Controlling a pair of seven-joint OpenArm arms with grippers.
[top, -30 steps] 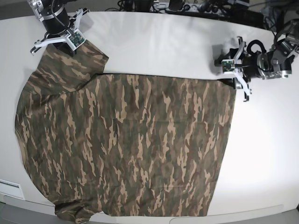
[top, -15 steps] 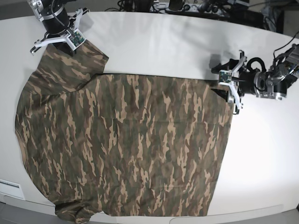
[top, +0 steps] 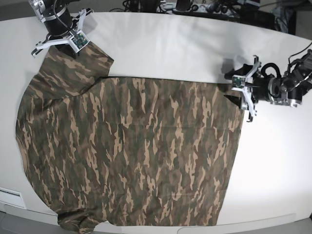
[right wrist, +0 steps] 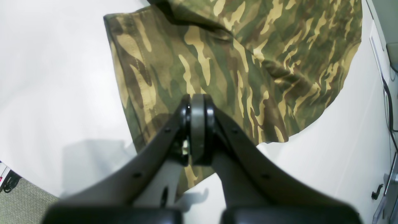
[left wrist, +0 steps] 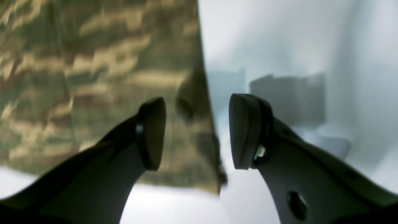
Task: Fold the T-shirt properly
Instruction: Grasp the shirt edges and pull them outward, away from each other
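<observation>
The camouflage T-shirt (top: 131, 151) lies spread flat on the white table (top: 170, 44). Its hem is at the right and one sleeve points to the back left. My right gripper (top: 59, 45) hovers high above that sleeve. In the right wrist view it (right wrist: 197, 124) is shut, with its tips well above the sleeve cloth (right wrist: 248, 62). My left gripper (top: 242, 93) is at the shirt's back right hem corner. In the left wrist view it (left wrist: 196, 133) is open, and the shirt's edge (left wrist: 93, 77) runs between the two fingers; one finger is over cloth, the other over bare table.
Cables and equipment (top: 195, 7) line the table's far edge. A white block (top: 9, 197) sits at the front left corner. Bare table (top: 278, 161) lies to the right of the hem. The shirt's front edge hangs near the table's front rim.
My left gripper has come down from behind the hem corner and now straddles the shirt's edge. The right arm and the shirt have not moved.
</observation>
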